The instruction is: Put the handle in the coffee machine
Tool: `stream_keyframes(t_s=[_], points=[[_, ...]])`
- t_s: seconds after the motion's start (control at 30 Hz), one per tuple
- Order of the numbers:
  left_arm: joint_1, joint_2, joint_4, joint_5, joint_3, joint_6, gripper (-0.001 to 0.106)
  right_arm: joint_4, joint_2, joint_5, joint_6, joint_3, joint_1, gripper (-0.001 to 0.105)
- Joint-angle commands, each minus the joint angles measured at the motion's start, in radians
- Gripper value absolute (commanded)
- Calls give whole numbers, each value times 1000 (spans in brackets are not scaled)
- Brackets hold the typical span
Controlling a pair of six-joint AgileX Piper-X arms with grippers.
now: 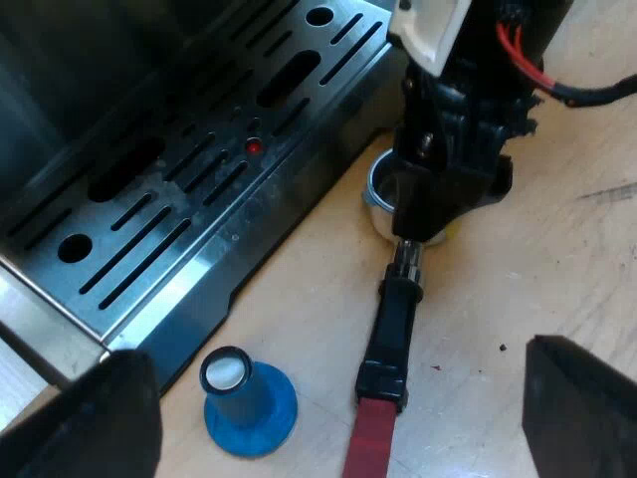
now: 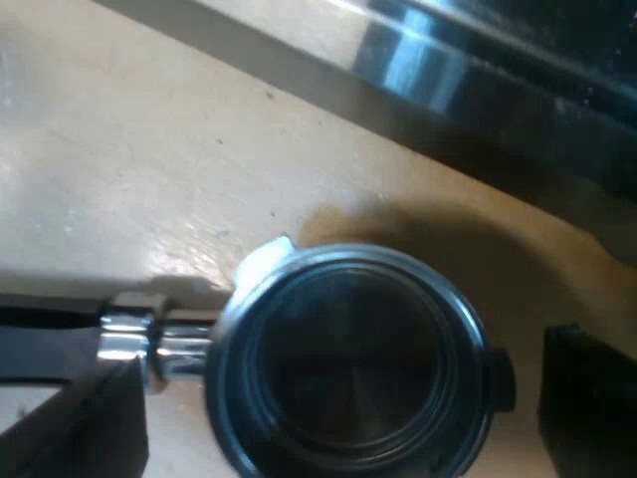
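Observation:
The metal holder (image 1: pixel 393 329) lies on the wooden table beside the espresso machine's drip tray (image 1: pixel 149 229). Its dark handle ends in red (image 1: pixel 370 443), and that end points away from the machine. My right gripper (image 1: pixel 448 189) hangs directly over the holder's round basket (image 1: pixel 381 194). In the right wrist view the basket (image 2: pixel 348 358) looks empty and dark inside. The right gripper (image 2: pixel 343 398) is open, with one finger (image 2: pixel 587 398) on each side of the rim, apart from it. My left gripper (image 1: pixel 343 398) is open above the handle's red end, holding nothing.
A blue tamper (image 1: pixel 249 398) stands upright on the table (image 1: pixel 518 289) close to the drip tray's corner and near the handle. The slotted metal tray carries a small red dot (image 1: pixel 254 146). The machine's steel base edge (image 2: pixel 418 60) runs close past the basket.

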Motion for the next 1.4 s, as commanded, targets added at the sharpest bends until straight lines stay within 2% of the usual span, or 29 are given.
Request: stream_keyframes(t_s=[0.03,0.27,0.43,0.53,0.57,0.6,0.63,0.77,1.07,1.2,1.23,1.27,1.33,1.4], points=[[-1,3,-12,7,-2,2,75,13,20,-14,-14,-4,-3,80],[-1,3,-12,7,-2,2,75,13,45,-11,-18,-4,-3,80],[-1,3,-12,7,-2,2,75,-6,45,-10,-47,-4,-3,78],[-1,3,-12,7,-2,2,75,-5,45,17,-58,-4,-3,65],[-1,3,-12,7,-2,2,75,-3,45,17,-60,-4,-3,58],[-1,3,-12,7,-2,2,75,-1,45,17,-60,-4,-3,48],[-1,3,-12,7,-2,2,75,2,45,17,-60,-4,-3,42],[-1,3,-12,7,-2,2,75,33,37,17,-60,-4,-3,1],[-1,3,-12,7,-2,2,75,122,-38,17,-54,-4,-1,0],[-1,3,-12,10,-2,2,75,177,-98,67,-27,-4,-1,0],[-1,3,-12,134,-2,6,75,186,-112,66,-21,-4,-1,0],[-1,3,-12,178,-2,11,75,192,-124,66,-7,-4,-1,0],[-1,3,-12,221,-2,11,75,205,-142,66,2,-4,-1,0],[-1,3,-12,224,-2,23,75,214,-163,66,1,-4,-1,0]])
